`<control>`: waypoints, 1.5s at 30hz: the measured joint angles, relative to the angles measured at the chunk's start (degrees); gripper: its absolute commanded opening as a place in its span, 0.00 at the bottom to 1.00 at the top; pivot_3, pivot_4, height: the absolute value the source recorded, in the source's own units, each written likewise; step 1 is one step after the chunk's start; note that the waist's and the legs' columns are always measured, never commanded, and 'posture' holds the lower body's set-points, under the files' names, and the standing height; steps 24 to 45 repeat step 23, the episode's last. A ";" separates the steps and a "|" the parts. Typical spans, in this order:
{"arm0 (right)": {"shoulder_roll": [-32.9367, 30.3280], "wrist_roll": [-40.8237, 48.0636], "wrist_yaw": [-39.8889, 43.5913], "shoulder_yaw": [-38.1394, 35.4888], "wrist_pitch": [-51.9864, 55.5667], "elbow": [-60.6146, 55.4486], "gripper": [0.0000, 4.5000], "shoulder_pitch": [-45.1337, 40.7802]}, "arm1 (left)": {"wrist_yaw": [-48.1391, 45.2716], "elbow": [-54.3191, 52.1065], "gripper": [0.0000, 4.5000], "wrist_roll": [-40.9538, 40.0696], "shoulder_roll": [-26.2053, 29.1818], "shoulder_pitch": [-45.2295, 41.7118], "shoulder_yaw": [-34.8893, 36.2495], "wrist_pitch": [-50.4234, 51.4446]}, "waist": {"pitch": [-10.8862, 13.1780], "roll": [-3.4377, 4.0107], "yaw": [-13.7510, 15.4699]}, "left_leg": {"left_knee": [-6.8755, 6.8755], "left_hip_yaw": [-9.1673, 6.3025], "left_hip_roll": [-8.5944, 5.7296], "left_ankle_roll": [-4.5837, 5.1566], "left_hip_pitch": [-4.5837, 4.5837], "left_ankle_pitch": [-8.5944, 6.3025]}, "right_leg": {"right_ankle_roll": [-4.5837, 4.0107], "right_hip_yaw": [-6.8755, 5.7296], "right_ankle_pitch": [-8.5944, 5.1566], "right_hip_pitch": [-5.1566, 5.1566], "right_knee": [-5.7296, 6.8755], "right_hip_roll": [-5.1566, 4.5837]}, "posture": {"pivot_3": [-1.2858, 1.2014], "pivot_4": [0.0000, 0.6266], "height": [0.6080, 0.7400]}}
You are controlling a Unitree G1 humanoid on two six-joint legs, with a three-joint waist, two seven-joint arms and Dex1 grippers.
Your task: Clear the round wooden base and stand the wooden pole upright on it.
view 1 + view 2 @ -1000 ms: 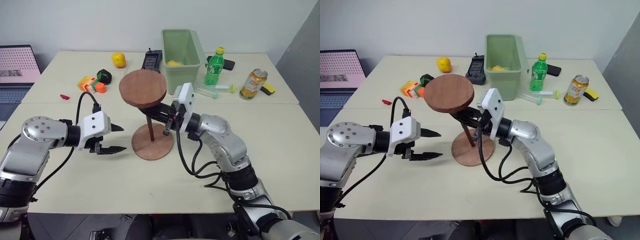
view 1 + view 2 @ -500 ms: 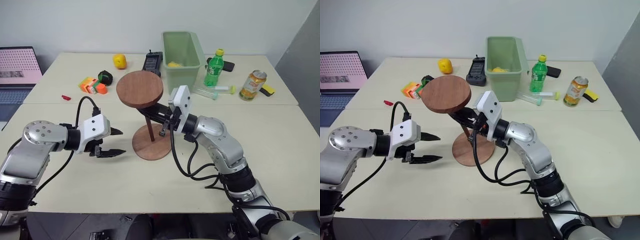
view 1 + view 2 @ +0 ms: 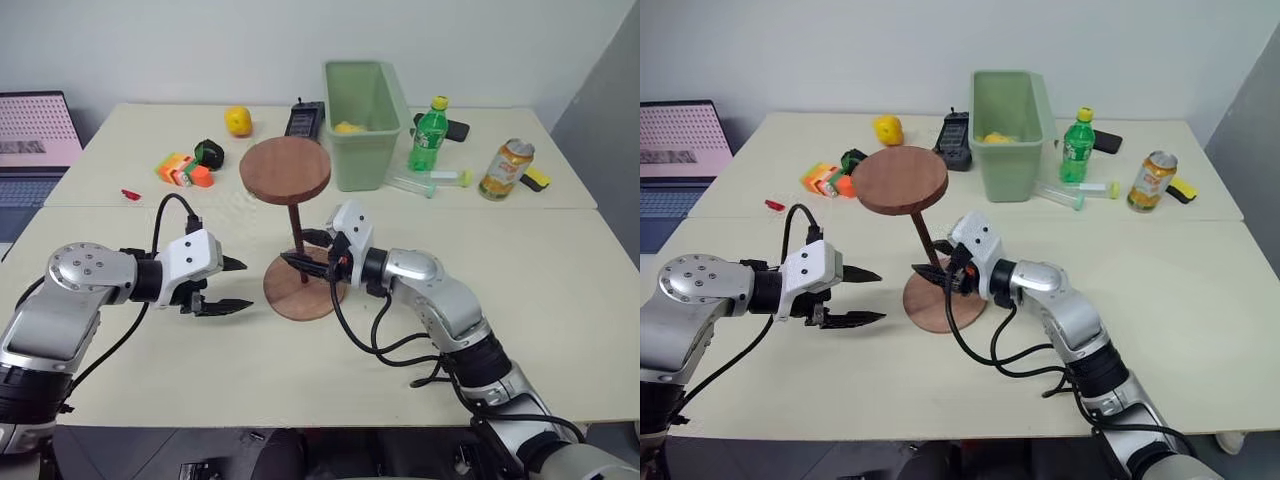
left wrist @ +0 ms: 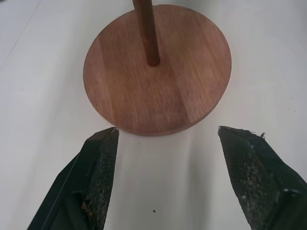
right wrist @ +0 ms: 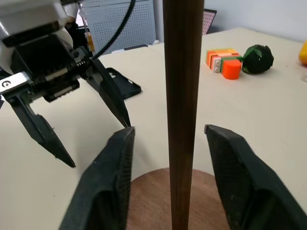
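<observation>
Reddish-brown round wooden base [image 3: 304, 288] and dark-brown wooden pole [image 3: 296, 240] on a cream surface [image 3: 560, 290] — pale green bin [image 3: 362, 125], yellow fruit [image 3: 237, 121].

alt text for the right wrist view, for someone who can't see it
A thin dark wooden pole stands upright between the right gripper's two open black fingers, which do not touch it, its foot on a round wooden base. Behind, the left gripper hovers open over the pale table, near orange blocks.

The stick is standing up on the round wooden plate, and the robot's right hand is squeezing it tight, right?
Not quite. The wooden pole does stand on the round wooden base, but the right gripper is open: the right wrist view shows gaps between its fingers and the pole.
</observation>
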 measured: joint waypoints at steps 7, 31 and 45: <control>-3.83 -0.74 1.88 0.51 1.48 -2.26 0.83 0.01 | 1.34 -0.46 0.77 -2.13 -1.24 -0.26 1.44 1.35 | 0.00 0.00 0.10 | 0.01 0.00 -0.02 0.01 -0.01 -0.01 | 0.00 -0.01 0.00 0.00 0.00 -0.01 | 0.52 0.24 1.00; -38.12 13.60 19.38 -23.24 6.87 -27.09 0.83 16.47 | 3.51 3.37 0.77 -2.34 2.55 4.84 9.49 4.62 | 0.08 0.07 0.48 | 0.04 -0.06 -0.03 0.04 -0.26 -0.02 | 0.00 -0.07 0.00 -0.01 -0.14 -0.02 | 0.52 0.24 1.00; -38.12 13.60 19.38 -23.24 6.87 -27.09 0.83 16.47 | 3.51 3.37 0.77 -2.34 2.55 4.84 9.49 4.62 | 0.08 0.07 0.48 | 0.04 -0.06 -0.03 0.04 -0.26 -0.02 | 0.00 -0.07 0.00 -0.01 -0.14 -0.02 | 0.52 0.24 1.00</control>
